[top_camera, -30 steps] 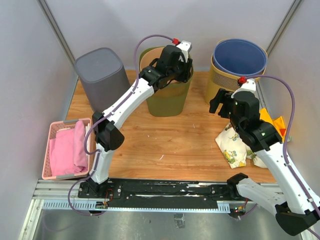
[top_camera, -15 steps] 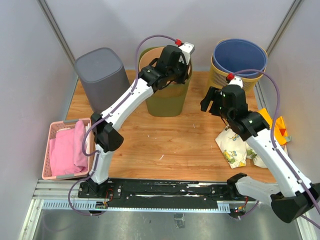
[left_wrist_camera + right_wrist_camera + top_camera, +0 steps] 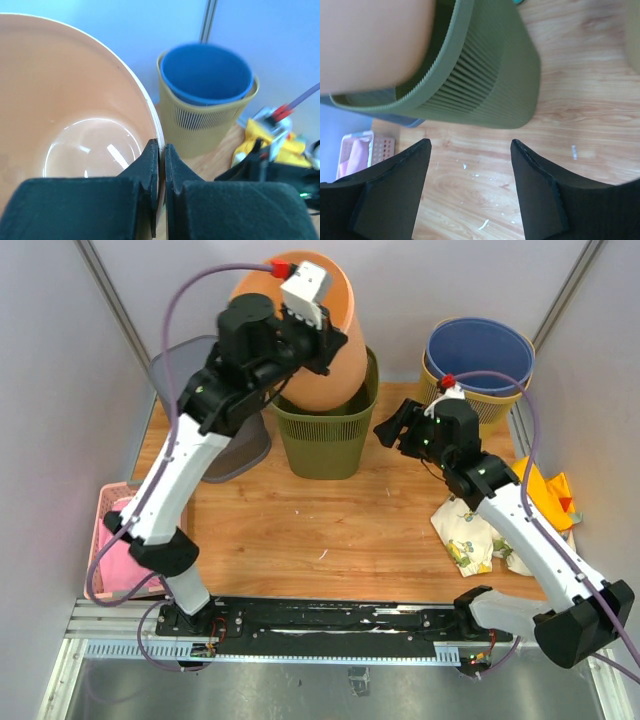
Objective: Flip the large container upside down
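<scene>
Left fingers are pinched tight on the rim of the orange container, its wall between them, holding it tilted above the green basket ready for flipping; right fingers spread empty, basket just ahead, probably to steady it.

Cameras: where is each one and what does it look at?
Top: above, behind the arms, looking down at the table; left arm, right arm show.
Left wrist: on left arm, facing blue bin; shut fingers pinch orange bin's rim.
Right wrist: on right arm, facing green basket; open fingers show.
All share the orange bin.
</scene>
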You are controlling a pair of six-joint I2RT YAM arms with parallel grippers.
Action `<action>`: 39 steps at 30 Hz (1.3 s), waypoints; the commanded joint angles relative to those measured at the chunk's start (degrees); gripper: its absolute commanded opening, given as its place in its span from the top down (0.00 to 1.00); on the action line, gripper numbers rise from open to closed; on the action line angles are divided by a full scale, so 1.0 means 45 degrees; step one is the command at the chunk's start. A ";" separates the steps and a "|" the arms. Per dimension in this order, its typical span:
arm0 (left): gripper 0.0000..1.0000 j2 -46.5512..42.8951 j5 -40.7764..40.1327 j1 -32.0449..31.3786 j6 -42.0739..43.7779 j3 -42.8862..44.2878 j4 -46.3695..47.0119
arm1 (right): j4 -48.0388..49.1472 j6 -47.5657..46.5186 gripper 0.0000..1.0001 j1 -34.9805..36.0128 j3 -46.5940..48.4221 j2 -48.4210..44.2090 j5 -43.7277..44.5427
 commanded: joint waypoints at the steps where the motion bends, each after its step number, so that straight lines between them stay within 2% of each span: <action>1: 1.00 -0.1374 0.0270 -0.0017 0.0570 0.0470 0.1997 | 0.2523 0.0609 0.33 -0.0063 -0.1894 -0.0032 -0.2220; 5: 1.00 -0.2381 0.0354 -0.0017 0.0427 0.0212 0.2639 | 0.5517 0.1421 0.33 0.0378 -0.4468 0.0020 -0.2655; 9: 1.00 -0.3737 0.0531 -0.0017 0.0073 -0.0767 0.3435 | 0.8938 0.2465 0.33 0.1093 -0.6000 0.1184 -0.2302; 14: 1.00 -0.5058 0.0757 -0.0017 -0.0638 -0.1552 0.3549 | 1.1288 0.3680 0.32 0.1667 -0.4943 0.3982 -0.1583; 20: 1.00 -0.6297 0.0946 -0.0017 -0.1310 -0.2607 0.3039 | 1.2339 0.5043 0.31 0.1832 -0.2610 0.6792 0.1378; 25: 1.00 -0.6439 0.1091 -0.0017 -0.1662 -0.2841 0.1743 | 1.1621 0.4647 0.28 0.1674 -0.0780 0.7985 0.3455; 29: 1.00 -0.6709 0.1490 -0.0022 -0.1891 -0.3410 0.1207 | 1.0856 0.4298 0.28 0.0970 -0.0626 0.7688 0.1821; 31: 1.00 -0.6898 0.1959 -0.0017 -0.2237 -0.3823 0.1175 | 1.0410 0.3890 0.28 0.0583 -0.1276 0.6882 0.0764; 34: 1.00 -0.7209 0.2638 -0.0017 -0.2788 -0.4942 0.1292 | 0.8292 0.3284 0.28 0.0110 -0.2459 0.4843 0.0103; 39: 1.00 -0.7760 0.3442 -0.0017 -0.3958 -0.6731 0.1847 | 0.2529 0.1373 0.28 -0.0674 -0.3630 0.0873 0.0446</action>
